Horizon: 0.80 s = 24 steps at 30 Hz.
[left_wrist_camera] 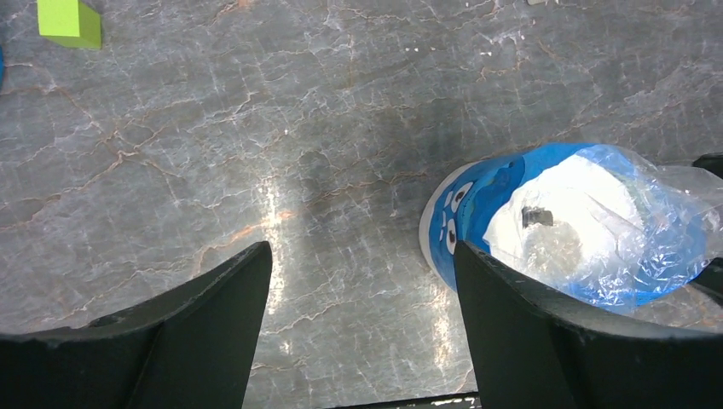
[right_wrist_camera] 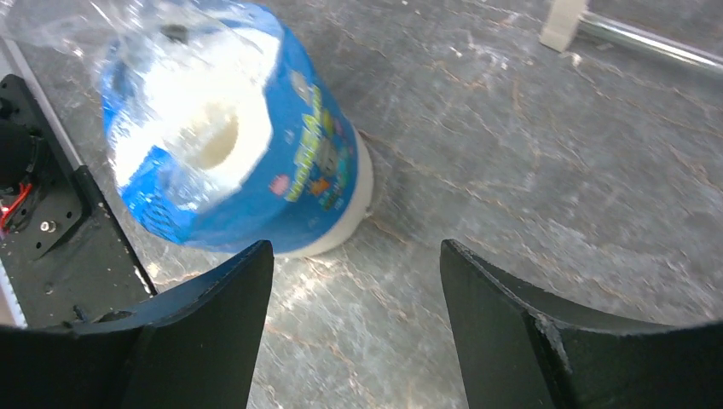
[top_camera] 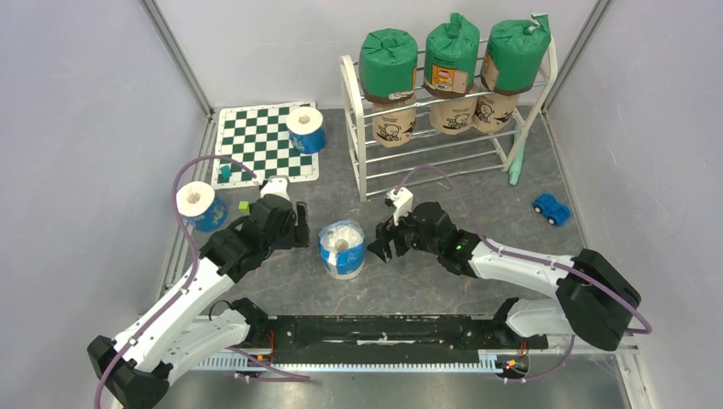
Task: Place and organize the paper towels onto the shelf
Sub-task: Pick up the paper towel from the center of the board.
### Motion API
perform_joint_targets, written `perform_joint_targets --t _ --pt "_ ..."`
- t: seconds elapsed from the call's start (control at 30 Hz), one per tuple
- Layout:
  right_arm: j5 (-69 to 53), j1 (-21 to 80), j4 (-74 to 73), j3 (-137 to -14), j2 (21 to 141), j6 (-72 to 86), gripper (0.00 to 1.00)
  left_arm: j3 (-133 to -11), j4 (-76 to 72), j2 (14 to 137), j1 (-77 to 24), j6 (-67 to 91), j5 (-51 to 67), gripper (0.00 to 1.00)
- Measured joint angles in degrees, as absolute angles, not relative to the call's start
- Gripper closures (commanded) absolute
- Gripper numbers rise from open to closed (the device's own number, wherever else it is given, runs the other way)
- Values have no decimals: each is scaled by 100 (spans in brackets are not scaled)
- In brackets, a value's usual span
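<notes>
A blue-wrapped white roll (top_camera: 342, 248) stands upright on the table between both grippers; it shows in the left wrist view (left_wrist_camera: 563, 223) and in the right wrist view (right_wrist_camera: 234, 141). My left gripper (top_camera: 297, 230) is open and empty just left of it. My right gripper (top_camera: 381, 243) is open and empty just right of it. Two more blue rolls stand at the left (top_camera: 199, 205) and on the checkered mat (top_camera: 306, 129). The shelf (top_camera: 367, 162) at the back holds three green rolls (top_camera: 388, 62) on top and three tan rolls (top_camera: 395, 124) on the tier below.
A small blue toy car (top_camera: 552, 208) lies at the right of the shelf. A teal stick (top_camera: 517, 158) leans by the shelf's right end. A green block (top_camera: 244, 205) (left_wrist_camera: 70, 21) and a teal block (top_camera: 225, 172) lie near the mat (top_camera: 256, 158). Grey walls enclose the table.
</notes>
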<state>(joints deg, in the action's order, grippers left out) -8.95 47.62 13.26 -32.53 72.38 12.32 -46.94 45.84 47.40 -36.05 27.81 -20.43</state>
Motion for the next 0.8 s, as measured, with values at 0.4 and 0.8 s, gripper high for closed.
perform_joint_targets --t 0.4,0.8 --pt "-985 5352 1745 -3879 7800 1127 34 -4366 4289 4689 -3605 3009 -1916 15" --pt "-893 5931 1557 -4379 8394 661 43 -4351 4305 4296 -3605 3009 -2285 15"
